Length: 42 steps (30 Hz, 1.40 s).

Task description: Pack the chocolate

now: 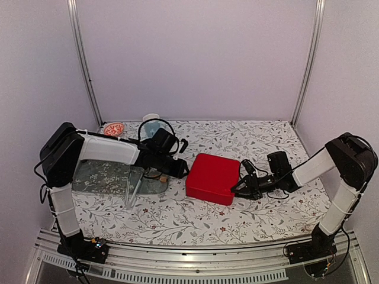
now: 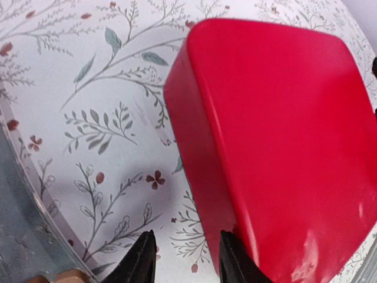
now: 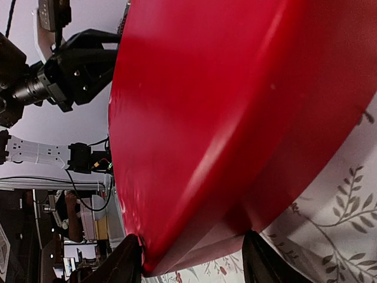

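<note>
Box (image 1: 212, 176) sits shut, contents hidden. Clear tray (image 1: 100, 177) left of it holds the choc (image 2: 72, 275): one tan lump shows at tray's R end, the rest is hidden under the L arm. L gripper (image 2: 187, 234) is just beside box's L side, fingers apart w/ only cloth (image 2: 106, 118) btwn. R gripper (image 3: 193, 236) is at box's R edge, fingers part open, not clamped. Bowl (image 1: 114, 128) & cup (image 1: 151, 120) stand back L; contents can't tell.

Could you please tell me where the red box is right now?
In the top view, the red box lies centrally, between the left gripper and the right gripper, which straddles its right corner.
</note>
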{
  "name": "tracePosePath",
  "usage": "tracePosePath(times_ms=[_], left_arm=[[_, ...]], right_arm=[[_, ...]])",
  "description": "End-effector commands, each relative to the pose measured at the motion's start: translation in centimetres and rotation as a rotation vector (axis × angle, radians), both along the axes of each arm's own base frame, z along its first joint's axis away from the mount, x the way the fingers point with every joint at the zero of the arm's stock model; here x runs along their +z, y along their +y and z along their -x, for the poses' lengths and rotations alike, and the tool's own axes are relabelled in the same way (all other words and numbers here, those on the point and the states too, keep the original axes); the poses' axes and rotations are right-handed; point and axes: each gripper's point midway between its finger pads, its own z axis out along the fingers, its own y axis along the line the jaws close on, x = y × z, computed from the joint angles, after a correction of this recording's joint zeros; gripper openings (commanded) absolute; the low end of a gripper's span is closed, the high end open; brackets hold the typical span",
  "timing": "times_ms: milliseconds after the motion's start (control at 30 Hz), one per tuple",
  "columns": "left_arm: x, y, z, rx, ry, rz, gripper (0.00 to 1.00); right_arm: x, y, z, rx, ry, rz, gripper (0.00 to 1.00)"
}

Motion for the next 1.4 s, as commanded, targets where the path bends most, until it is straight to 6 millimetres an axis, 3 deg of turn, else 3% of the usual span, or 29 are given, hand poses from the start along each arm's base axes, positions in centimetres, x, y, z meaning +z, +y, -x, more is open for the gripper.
tracePosePath(times_ms=[0,133,233,400,500,667,833,933,1033,1167,1367], left_arm=[[3.1,-1.2,-1.3,-0.051,-0.082,0.026,0.38],[6.3,-0.5,-0.9,-0.049,-0.142,0.05,0.38],[8.2,-0.6,0.2,-0.084,-0.175,0.064,0.36],[9.6,-1.6,1.4,-0.145,-0.208,0.056,0.32],[9.2,-2.4,1.8,-0.176,-0.194,0.051,0.31],[6.0,-4.4,2.7,-0.238,-0.132,0.014,0.3],[1.6,-4.0,3.3,-0.24,-0.041,-0.048,0.28],[0.8,-3.7,3.5,-0.236,-0.017,-0.068,0.27],[2.2,-3.4,2.9,-0.217,-0.056,-0.062,0.33],[4.6,-2.4,1.6,-0.171,-0.104,-0.036,0.47],[4.8,-0.3,0.1,-0.09,-0.113,-0.027,0.71]], right_arm=[[2.2,1.0,1.7,0.035,0.023,-0.051,0.58],[2.6,-1.0,0.4,-0.061,-0.035,0.108,0.57],[4.2,-2.2,-0.9,-0.107,-0.141,0.198,0.54],[8.4,-0.2,-1.0,-0.074,-0.264,0.215,0.38],[8.1,1.2,-0.8,-0.034,-0.256,0.223,0.31],[4.4,2.2,0.0,0.018,-0.184,0.262,0.28],[0.7,1.9,1.0,0.043,-0.102,0.305,0.26],[0.6,1.6,1.2,0.042,-0.105,0.322,0.25],[2.2,1.7,0.9,0.032,-0.137,0.307,0.28],[4.7,1.3,0.2,-0.004,-0.187,0.289,0.42],[4.3,-1.3,-0.6,-0.094,-0.158,0.308,0.66]])
